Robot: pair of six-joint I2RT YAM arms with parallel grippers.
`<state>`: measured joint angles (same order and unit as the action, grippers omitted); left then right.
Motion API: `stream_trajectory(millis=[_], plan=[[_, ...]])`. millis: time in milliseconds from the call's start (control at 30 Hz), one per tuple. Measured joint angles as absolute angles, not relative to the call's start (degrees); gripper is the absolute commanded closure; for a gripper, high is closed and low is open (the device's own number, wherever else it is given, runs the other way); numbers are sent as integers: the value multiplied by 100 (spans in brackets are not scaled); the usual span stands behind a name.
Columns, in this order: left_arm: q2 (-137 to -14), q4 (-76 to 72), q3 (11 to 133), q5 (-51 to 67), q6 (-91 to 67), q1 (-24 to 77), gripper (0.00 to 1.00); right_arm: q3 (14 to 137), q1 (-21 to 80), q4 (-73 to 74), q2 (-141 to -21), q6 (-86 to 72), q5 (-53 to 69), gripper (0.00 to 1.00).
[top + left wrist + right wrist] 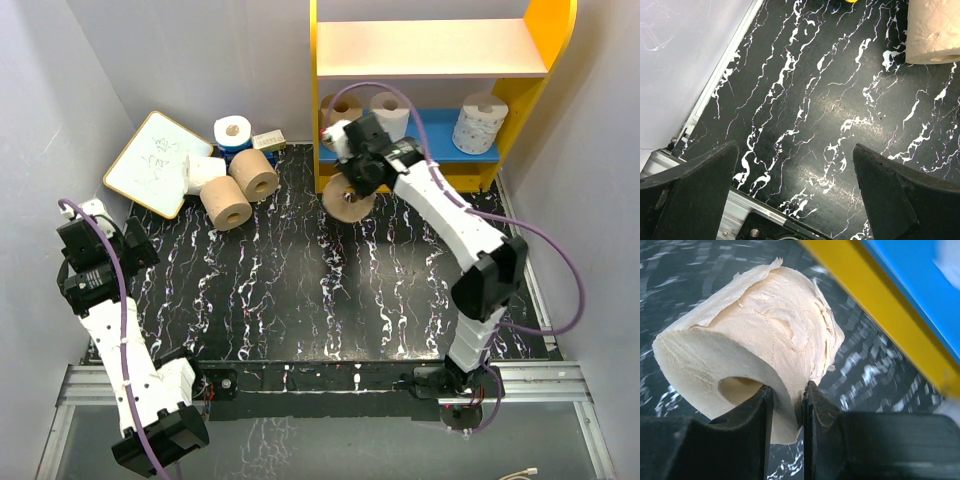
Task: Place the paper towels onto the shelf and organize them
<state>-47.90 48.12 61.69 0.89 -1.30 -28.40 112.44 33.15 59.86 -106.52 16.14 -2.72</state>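
The left gripper (pixel 795 150) hung wide open above the table (pixel 300 300), its two black fingers well apart and touching nothing. The table was a glossy black slab veined with white. Farther out, the right gripper (pixel 787 395) was closed almost fully on the wall of a tan roll (pixel 765 325), with one finger inside the hollow core and the other against the outer wrap. This roll was a short cylinder of soft, quilted paper with a ragged loose end. It was held on its side just in front of the yellow lower rail of the shelf (pixel 316 90); it was clear of the table. At far left, four more rolls (pixel 254 173), two tan and two white, were clustered beside a white board (pixel 150 165). On the shelf's blue lower board (pixel 440 135) three rolls stood upright, one tan (pixel 345 105) and two white (pixel 480 122). Above them ran a pale peach board (pixel 430 48).
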Motion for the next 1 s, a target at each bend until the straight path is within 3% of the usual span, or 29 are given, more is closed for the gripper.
stream_trajectory(millis=[133, 333, 567, 767, 1000], plan=[[-4768, 4801, 6169, 165, -108, -2840, 2, 10575, 2665, 5940, -9782, 550, -1247, 100], [-4788, 4801, 6169, 272, -84, -2840, 2, 9926, 1111, 5942, -8739, -480, -475, 100], [-4759, 4799, 6169, 303, -64, -2840, 2, 9601, 1282, 6353, -8696, -878, -82, 100], [-4722, 4799, 6169, 301, -64, -2840, 2, 10116, 1120, 6790, -8984, -1579, -82, 100], [-4742, 4799, 6167, 279, -67, -2840, 2, 10562, 784, 6200, -8781, -2893, -515, 100]])
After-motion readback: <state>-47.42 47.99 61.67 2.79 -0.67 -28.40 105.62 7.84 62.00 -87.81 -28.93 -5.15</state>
